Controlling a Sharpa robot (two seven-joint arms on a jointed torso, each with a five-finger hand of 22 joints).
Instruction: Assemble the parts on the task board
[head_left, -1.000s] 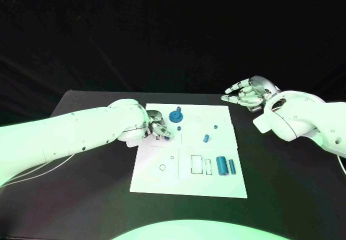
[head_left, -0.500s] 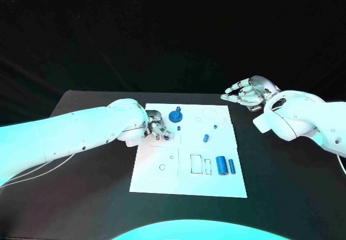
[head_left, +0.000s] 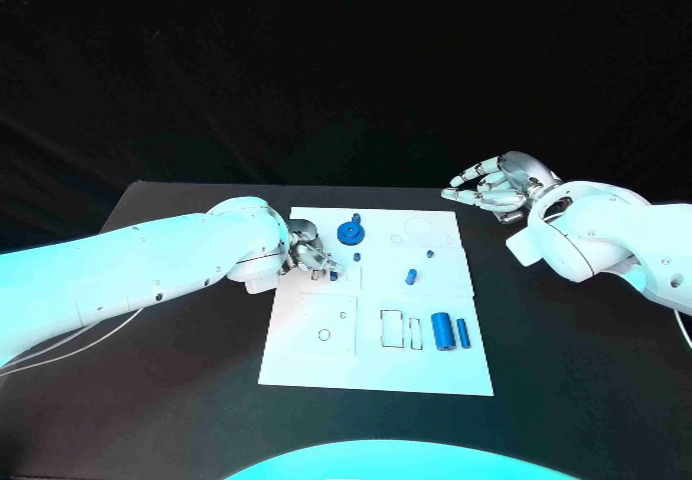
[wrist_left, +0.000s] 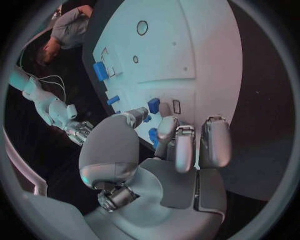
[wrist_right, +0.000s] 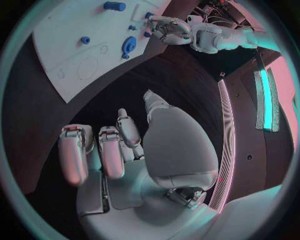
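The white task board (head_left: 375, 345) lies in the middle of the black table. My left hand (head_left: 307, 253) hovers low at the board's left edge, its fingertips (wrist_left: 167, 124) beside a small blue part (head_left: 333, 268). That part (wrist_left: 152, 135) sits between thumb and finger, and I cannot tell whether it is pinched. Another small part (head_left: 358, 256) stands just beyond it. A blue gear-like disc (head_left: 351, 234) and a peg (head_left: 356, 217) sit near the far edge. Two blue cylinders (head_left: 443, 331) lie at the near right. My right hand (head_left: 495, 186) is raised off the board's far right corner, its fingers (wrist_right: 103, 155) loosely bent and holding nothing.
Two more small blue parts (head_left: 411, 275) (head_left: 426, 254) stand mid-board. Outlined slots (head_left: 392, 328) lie left of the cylinders. Bare black table (head_left: 173, 380) surrounds the board. My left arm (head_left: 144, 270) crosses the table's left side.
My left hand has drawn back slightly to the left, while the small blue part by its fingertips has stayed about where it was. The right hand has not moved.
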